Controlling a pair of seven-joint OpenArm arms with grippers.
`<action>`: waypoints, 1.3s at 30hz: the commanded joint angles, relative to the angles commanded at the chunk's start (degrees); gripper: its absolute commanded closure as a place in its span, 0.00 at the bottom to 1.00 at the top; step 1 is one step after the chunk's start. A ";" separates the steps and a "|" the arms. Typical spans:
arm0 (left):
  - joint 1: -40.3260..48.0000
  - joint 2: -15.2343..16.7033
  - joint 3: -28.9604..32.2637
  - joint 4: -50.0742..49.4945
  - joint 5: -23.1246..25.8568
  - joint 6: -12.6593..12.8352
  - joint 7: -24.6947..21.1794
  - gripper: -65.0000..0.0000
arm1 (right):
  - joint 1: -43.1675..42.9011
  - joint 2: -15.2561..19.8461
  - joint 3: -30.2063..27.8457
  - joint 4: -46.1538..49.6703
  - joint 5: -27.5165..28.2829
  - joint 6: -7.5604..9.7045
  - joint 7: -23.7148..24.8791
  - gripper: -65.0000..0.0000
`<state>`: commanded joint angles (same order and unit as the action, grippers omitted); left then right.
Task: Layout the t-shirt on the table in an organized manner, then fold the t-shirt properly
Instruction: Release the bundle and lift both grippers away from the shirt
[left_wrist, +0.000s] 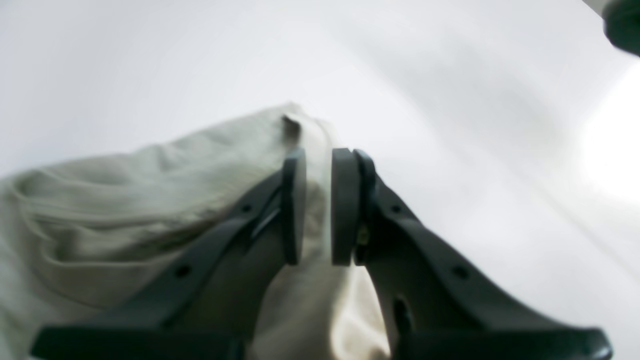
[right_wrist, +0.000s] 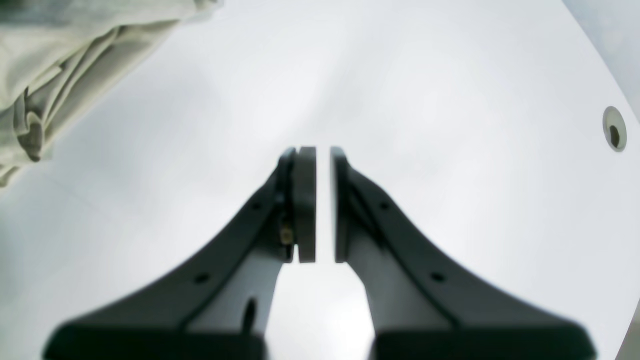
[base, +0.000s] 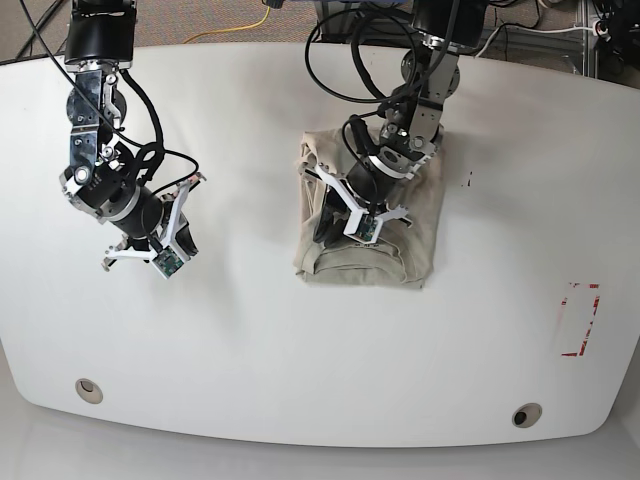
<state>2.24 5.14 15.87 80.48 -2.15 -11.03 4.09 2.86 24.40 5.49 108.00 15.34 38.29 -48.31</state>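
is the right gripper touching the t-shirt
Apart. The base view shows the right gripper over bare table, well aside from the t-shirt; the right wrist view shows only white tabletop between its jaws.

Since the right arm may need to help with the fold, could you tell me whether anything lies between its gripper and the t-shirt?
Nothing visible does. Only bare white table lies between the right gripper and the t-shirt. The left gripper is already over the shirt, with cloth between its slightly parted pads.
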 joint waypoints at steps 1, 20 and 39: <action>-0.09 0.00 0.35 -1.76 0.00 1.14 -0.88 0.87 | -0.18 0.00 0.00 0.09 0.00 0.00 0.00 0.94; 2.46 -11.60 -13.19 -12.92 -9.58 -2.55 -2.55 0.87 | -1.23 -2.29 -0.09 0.18 0.35 -0.09 0.00 0.94; 10.81 -31.47 -29.63 -9.41 -22.24 -8.62 -0.44 0.87 | -2.29 -5.36 -0.35 0.26 0.00 0.00 0.00 0.94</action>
<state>13.05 -26.33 -13.76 71.08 -24.40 -19.65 3.65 0.57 19.03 5.14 108.26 15.34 38.29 -48.31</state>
